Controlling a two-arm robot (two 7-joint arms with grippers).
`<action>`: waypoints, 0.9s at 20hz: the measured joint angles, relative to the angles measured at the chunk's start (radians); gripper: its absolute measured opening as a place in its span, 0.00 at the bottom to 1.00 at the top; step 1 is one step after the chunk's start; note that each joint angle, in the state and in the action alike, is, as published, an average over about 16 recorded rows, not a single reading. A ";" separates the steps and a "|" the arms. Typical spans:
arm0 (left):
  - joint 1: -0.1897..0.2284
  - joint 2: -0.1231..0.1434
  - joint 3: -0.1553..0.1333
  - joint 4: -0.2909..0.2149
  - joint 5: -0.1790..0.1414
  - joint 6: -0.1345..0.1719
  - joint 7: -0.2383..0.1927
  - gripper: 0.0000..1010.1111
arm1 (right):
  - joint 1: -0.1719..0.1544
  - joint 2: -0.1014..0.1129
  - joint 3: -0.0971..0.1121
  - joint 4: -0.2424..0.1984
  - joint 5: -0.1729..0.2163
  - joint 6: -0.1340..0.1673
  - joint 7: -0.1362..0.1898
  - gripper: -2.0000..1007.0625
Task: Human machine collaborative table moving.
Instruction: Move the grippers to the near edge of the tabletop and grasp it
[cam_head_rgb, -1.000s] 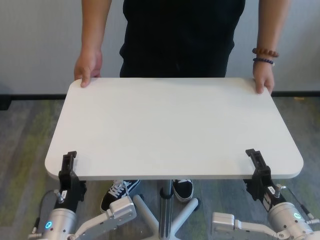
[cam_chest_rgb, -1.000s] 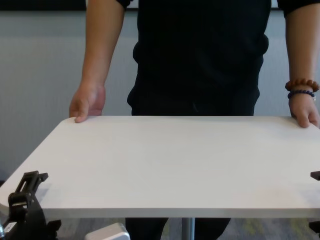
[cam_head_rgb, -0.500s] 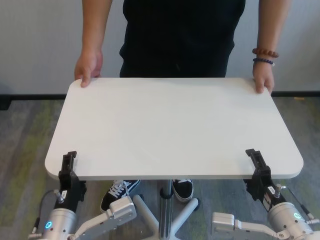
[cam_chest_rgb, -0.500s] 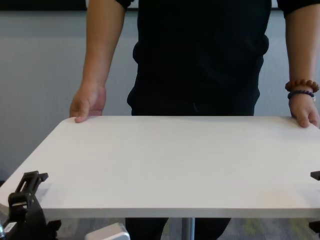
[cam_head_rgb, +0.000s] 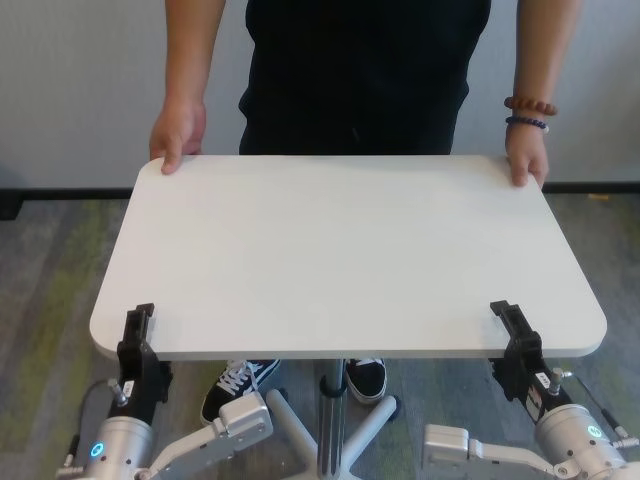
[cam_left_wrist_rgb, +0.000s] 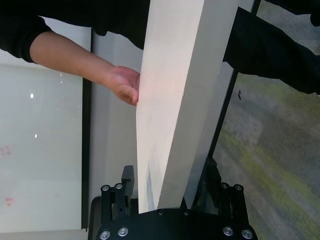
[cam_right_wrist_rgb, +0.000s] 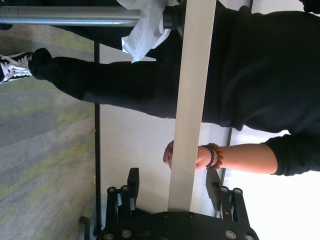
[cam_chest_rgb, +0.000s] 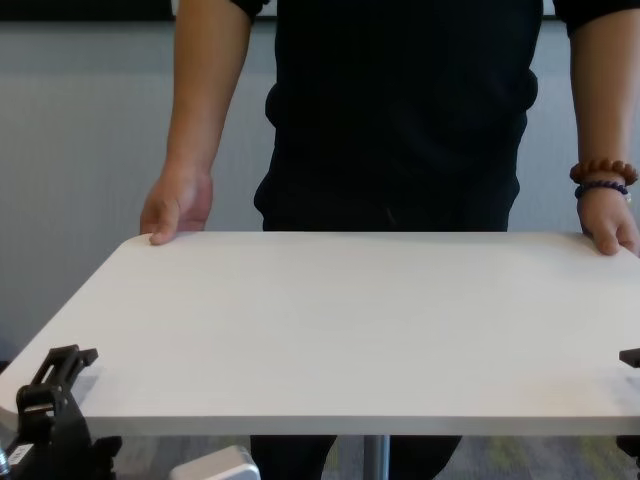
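The desk (cam_head_rgb: 340, 250) stood between me and the human (cam_head_rgb: 365, 70), its white top level, with its pole (cam_head_rgb: 330, 410) going down to the floor under the middle. I had my open end effectors around its near edge at both corners. My left end effector (cam_head_rgb: 137, 335) was open around the edge at the near left corner, one finger above the top and one below, as my left wrist view showed the board running between them. My right end effector (cam_head_rgb: 512, 335) was open around the edge at the near right corner in the same way. The human gripped the far edge, one hand (cam_head_rgb: 177, 135) at the far left corner and the other hand (cam_head_rgb: 527, 160) at the far right corner.

To do this step well, I judged that I should make both grips firm and at equal height, so the top would not tilt. I should move both arms together and follow the pull of the human, not push against it. A jerk on one side could twist the desk about its pole.

I counted one desk, one pole, one human with two hands on the top, two bracelets (cam_head_rgb: 530, 112) on one wrist, and two end effectors of mine.
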 joint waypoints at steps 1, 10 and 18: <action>0.000 0.000 0.000 0.000 0.000 0.000 0.000 0.89 | 0.000 0.000 0.000 0.000 0.000 0.000 0.000 0.81; 0.000 0.000 0.000 0.000 0.000 0.000 0.000 0.66 | 0.000 0.000 0.000 0.000 0.000 0.000 0.000 0.54; 0.000 0.000 0.000 0.000 0.000 0.000 0.000 0.50 | 0.000 0.000 0.000 0.000 -0.001 0.000 -0.001 0.31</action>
